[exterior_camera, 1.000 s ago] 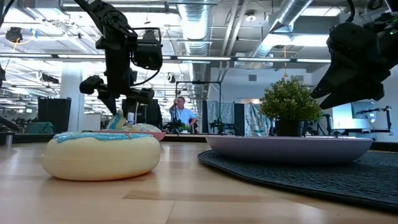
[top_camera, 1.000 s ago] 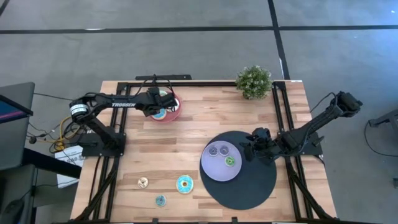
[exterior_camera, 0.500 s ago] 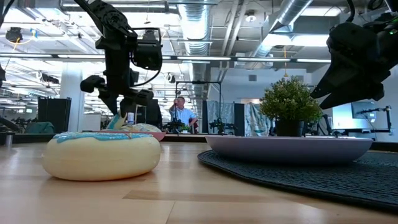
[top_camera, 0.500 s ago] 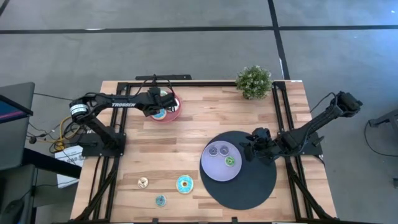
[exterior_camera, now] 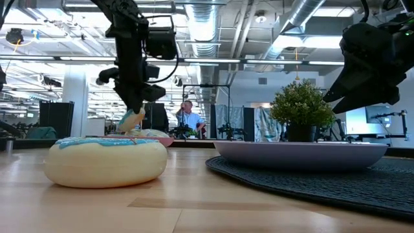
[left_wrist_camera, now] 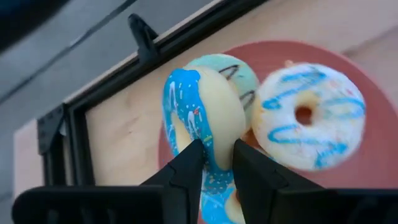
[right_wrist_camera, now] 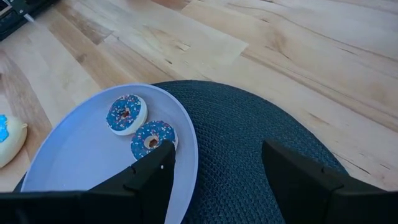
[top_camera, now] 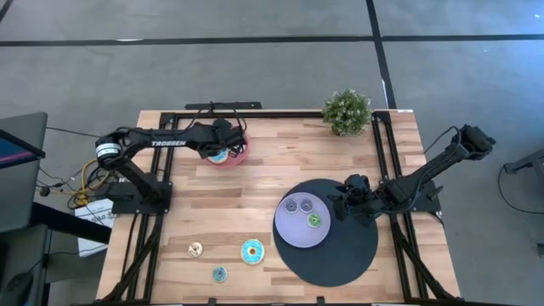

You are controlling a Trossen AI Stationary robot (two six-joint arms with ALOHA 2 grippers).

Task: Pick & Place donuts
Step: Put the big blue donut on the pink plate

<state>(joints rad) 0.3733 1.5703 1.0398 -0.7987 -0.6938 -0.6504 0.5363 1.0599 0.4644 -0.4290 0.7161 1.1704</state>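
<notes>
Even overhead light is washing my pale wooden bench [top_camera: 255,183] with only faint shadows. Bright ceiling lamps are glaring in the low view; my left wrist view is blurring.

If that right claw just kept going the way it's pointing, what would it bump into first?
Probably the lavender plate. The right claw, open, points down at its rim beside a blue-sprinkled donut, with the dark round mat beneath. Depth is hard to judge, so the donut could come first.
</notes>
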